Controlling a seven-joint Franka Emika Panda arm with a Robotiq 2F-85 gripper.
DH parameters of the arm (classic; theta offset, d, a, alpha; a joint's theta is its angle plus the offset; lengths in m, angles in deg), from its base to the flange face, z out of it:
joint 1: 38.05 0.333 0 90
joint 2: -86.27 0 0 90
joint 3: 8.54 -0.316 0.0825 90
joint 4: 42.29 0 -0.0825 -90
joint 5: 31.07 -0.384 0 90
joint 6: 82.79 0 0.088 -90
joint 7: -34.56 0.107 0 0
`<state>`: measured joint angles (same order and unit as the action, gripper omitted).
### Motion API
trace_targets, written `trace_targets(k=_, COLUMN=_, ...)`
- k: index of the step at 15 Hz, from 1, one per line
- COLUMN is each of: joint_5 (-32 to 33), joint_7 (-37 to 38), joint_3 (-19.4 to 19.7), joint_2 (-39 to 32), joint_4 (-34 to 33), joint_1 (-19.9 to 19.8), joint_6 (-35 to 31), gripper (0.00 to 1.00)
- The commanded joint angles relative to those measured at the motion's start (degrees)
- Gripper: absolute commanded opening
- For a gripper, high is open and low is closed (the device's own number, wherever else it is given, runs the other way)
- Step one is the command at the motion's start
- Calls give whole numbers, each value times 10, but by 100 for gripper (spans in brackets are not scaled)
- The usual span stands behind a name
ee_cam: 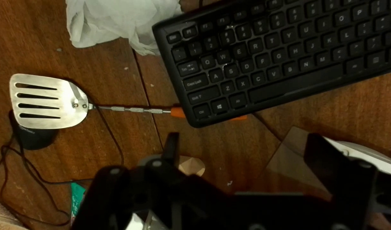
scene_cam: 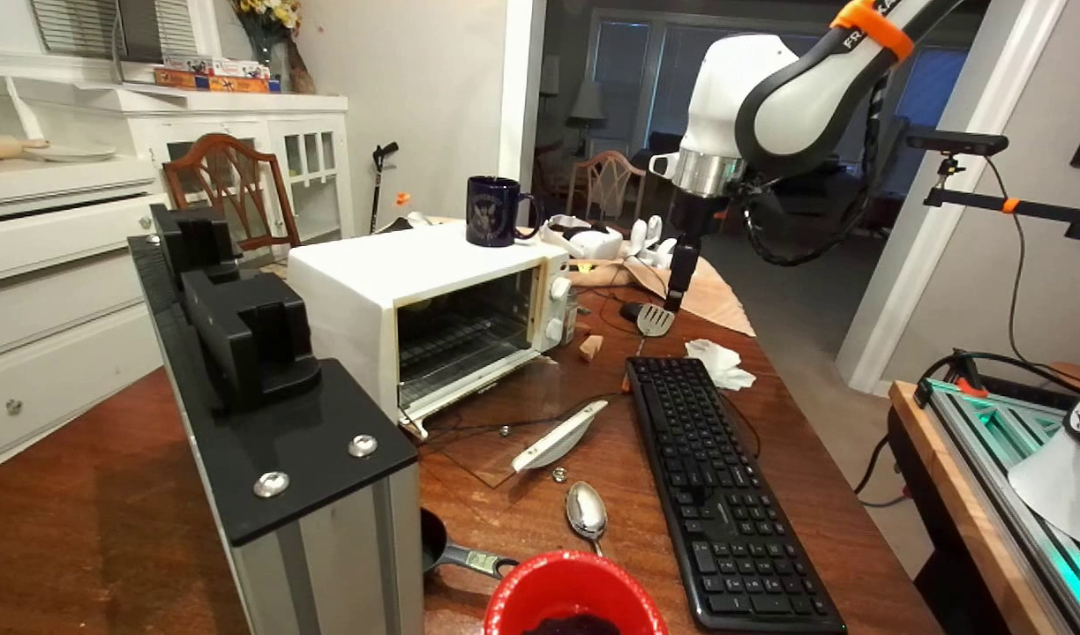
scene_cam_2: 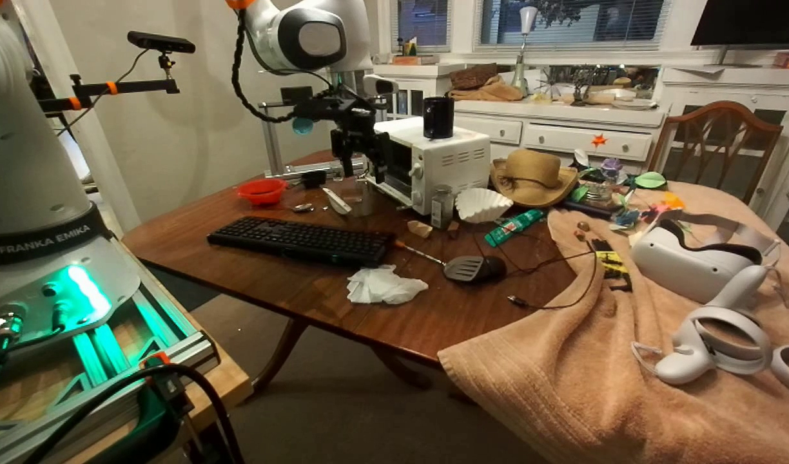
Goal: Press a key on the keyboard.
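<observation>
The long black keyboard (scene_cam: 712, 476) lies flat on the brown table; it also shows in an exterior view (scene_cam_2: 298, 240). In the wrist view the keyboard (ee_cam: 269, 60) fills the upper right, its Ctrl and Esc end nearest, its far end cut off by the frame. My gripper (ee_cam: 243, 147) is open and empty, its dark fingers wide apart below the keyboard's Ctrl corner in that picture. In both exterior views the gripper (scene_cam: 678, 287) (scene_cam_2: 363, 169) hangs pointing down above the table, apart from the keyboard and touching no key.
A slotted spatula (ee_cam: 48, 100) lies with its orange handle partly under the keyboard. A white tissue (ee_cam: 118, 22) and a black mouse (ee_cam: 35, 139) are nearby. The white toaster oven (scene_cam: 346, 273) carries a dark mug (scene_cam: 493, 212). A spoon (scene_cam: 586, 511) and red bowl (scene_cam: 575, 578) sit beside the keyboard.
</observation>
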<state>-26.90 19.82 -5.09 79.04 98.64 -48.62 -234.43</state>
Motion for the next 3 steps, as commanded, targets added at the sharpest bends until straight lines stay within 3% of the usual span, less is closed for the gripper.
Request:
trace_targets(k=1, joint_5=-3, joint_7=9, joint_3=10, joint_2=41, joint_4=15, joint_1=14, joint_6=45, gripper=100)
trace_targets(k=3, joint_5=-1, joint_7=1, joint_3=12, joint_2=22, joint_4=2, joint_1=15, joint_6=30, gripper=100)
